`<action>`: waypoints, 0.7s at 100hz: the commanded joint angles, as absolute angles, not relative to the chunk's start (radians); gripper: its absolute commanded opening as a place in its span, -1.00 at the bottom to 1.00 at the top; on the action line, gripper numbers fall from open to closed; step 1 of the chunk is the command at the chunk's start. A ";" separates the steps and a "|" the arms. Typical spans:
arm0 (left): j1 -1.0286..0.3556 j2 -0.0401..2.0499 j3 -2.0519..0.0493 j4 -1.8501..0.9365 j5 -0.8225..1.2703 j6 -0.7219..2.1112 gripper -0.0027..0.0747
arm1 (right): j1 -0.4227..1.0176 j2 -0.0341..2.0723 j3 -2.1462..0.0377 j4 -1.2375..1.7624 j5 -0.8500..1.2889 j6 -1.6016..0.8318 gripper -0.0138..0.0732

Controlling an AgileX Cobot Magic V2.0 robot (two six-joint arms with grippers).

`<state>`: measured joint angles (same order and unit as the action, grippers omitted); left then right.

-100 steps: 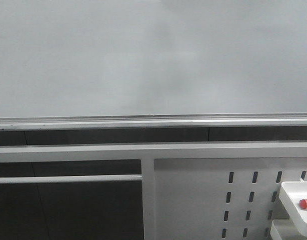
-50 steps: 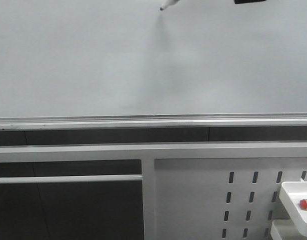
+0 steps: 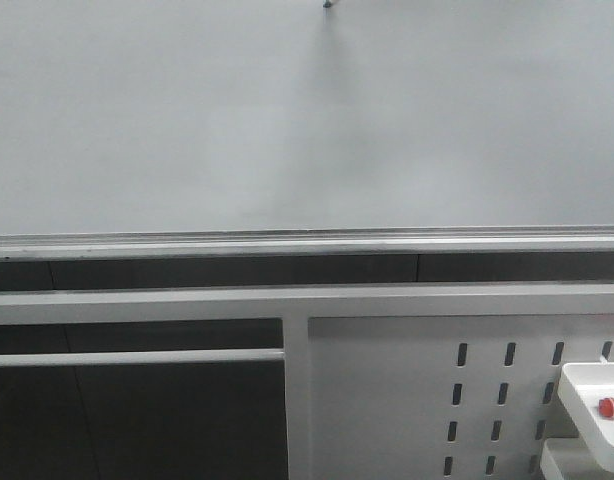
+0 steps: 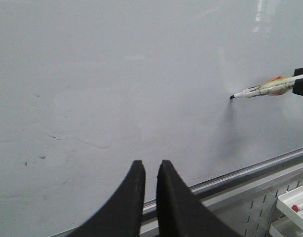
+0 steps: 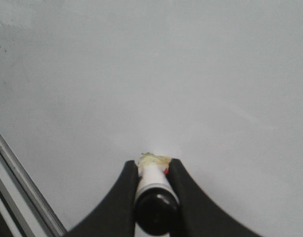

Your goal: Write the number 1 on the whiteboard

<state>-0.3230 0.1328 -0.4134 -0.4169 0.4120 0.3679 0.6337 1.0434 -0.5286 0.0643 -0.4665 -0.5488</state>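
The whiteboard point(image 3: 187, 120) fills the upper front view, with a silver rail point(image 3: 287, 241) along its lower edge. No number 1 shows on it in any view. My right gripper point(image 5: 152, 167) is shut on a white-bodied marker pen point(image 5: 154, 190). In the left wrist view the pen point(image 4: 267, 88) lies almost level, and its black tip point(image 4: 232, 97) meets its own shadow on the board. Only that tip point(image 3: 329, 3) shows in the front view, at the top edge. My left gripper point(image 4: 151, 165) hovers before the lower whiteboard point(image 4: 117, 74), shut with nothing in it.
Below the rail a grey-white metal panel with slot holes point(image 3: 407, 400) stands at the lower right. A white tray point(image 3: 587, 385) holding a red-capped item point(image 3: 608, 407) sits at the right edge. Faint smudges point(image 4: 43, 157) mark the board.
The marker tip came into the front view from the top, then rose so only its point shows. The dark gripper part at the top right has left the view.
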 commanded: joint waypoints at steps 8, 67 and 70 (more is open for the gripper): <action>-0.320 0.145 -0.439 -0.435 0.341 0.360 -0.83 | 0.623 1.053 -0.562 0.095 -0.573 -0.571 -0.80; -0.320 0.145 -0.439 -0.435 0.341 0.360 -0.83 | 0.593 1.055 -0.562 0.131 -0.544 -0.571 -0.80; -0.320 0.145 -0.439 -0.435 0.341 0.360 -0.83 | 0.593 1.058 -0.562 0.137 -0.532 -0.571 -0.80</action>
